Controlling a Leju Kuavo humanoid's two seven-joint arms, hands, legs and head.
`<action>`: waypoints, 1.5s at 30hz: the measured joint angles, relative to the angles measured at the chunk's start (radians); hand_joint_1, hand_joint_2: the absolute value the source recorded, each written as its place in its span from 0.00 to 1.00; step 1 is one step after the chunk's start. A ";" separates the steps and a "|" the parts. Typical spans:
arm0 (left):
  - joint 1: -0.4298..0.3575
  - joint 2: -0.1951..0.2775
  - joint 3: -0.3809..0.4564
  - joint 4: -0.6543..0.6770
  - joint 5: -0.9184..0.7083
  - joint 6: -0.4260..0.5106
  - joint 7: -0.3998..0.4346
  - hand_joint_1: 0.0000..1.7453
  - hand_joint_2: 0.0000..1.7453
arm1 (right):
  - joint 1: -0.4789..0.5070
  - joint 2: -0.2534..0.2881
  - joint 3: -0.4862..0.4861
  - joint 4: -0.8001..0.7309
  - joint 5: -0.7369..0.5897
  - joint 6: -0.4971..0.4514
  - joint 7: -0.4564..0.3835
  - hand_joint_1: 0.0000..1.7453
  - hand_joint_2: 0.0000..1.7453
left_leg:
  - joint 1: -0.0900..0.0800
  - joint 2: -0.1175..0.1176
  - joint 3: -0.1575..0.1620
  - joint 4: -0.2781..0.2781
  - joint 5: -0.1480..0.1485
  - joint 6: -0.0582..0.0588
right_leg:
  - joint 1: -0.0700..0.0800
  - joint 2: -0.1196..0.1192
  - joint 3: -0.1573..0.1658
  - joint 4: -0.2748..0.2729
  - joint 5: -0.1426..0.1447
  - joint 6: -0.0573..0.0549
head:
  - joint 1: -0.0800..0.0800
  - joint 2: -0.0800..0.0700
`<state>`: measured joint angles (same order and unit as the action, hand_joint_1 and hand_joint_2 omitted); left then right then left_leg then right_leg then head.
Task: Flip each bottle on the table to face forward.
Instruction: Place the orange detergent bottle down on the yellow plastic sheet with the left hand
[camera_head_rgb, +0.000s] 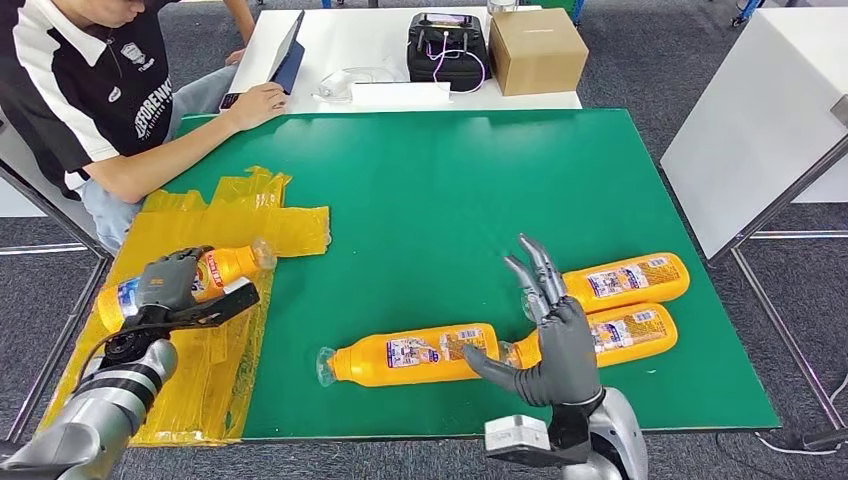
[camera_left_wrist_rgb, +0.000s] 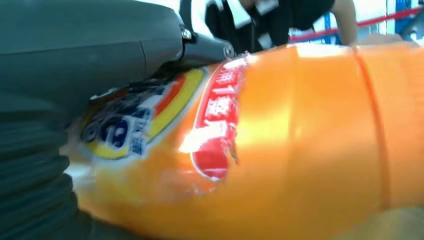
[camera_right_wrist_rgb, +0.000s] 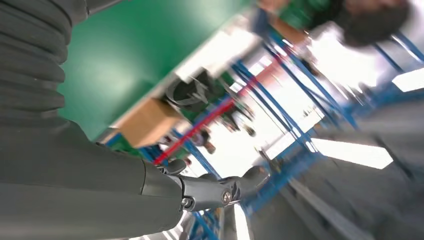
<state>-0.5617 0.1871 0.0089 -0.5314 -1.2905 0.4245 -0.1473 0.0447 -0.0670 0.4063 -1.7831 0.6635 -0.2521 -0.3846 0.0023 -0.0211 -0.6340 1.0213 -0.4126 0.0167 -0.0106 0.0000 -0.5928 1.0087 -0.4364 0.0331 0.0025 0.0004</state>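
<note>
We are holding one bottle (camera_head_rgb: 215, 270) with our left hand (camera_head_rgb: 170, 283) fingers wrapped around it over the worktop's (camera_head_rgb: 450, 170) left edge, probably to turn its label forward, while our right hand (camera_head_rgb: 555, 335) is hovering, fingers spread, over three bottles (camera_head_rgb: 600, 310) near the front right corner.

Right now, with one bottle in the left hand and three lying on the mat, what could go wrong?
The left hand holds its bottle over the table's near-left edge; a slip might drop it off the table. The open right hand hovers right by the three lying bottles; a careless reach could roll them.
</note>
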 joint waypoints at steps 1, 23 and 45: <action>0.002 -0.011 0.007 0.002 0.015 -0.018 -0.013 0.00 1.00 | -0.011 -0.006 0.000 0.021 0.014 0.016 0.021 0.00 1.00 | 0.000 -0.001 0.000 0.000 0.000 0.000 | 0.000 0.000 0.001 0.000 0.000 0.000 | 0.000 0.000; -0.004 -0.100 0.032 0.051 0.101 -0.069 -0.073 0.00 1.00 | -0.137 -0.043 0.007 0.246 0.081 0.097 0.091 0.00 1.00 | -0.001 -0.002 0.013 -0.001 0.000 0.000 | 0.000 -0.003 0.014 0.000 0.000 0.000 | 0.000 0.000; 0.019 -0.213 0.034 -0.031 0.269 0.146 -0.221 0.00 1.00 | -0.198 -0.088 0.206 0.458 0.072 0.238 0.049 0.00 1.00 | -0.001 -0.002 0.005 0.000 0.000 0.001 | 0.000 -0.002 0.005 0.000 0.000 0.000 | 0.000 0.000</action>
<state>-0.5429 -0.0255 0.0430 -0.5629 -1.0218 0.5710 -0.3686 -0.1535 -0.1553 0.6126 -1.3253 0.7350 -0.0137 -0.3353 0.0016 -0.0226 -0.6292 1.0214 -0.4122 0.0174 -0.0108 -0.0021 -0.5875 1.0085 -0.4364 0.0333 0.0024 0.0004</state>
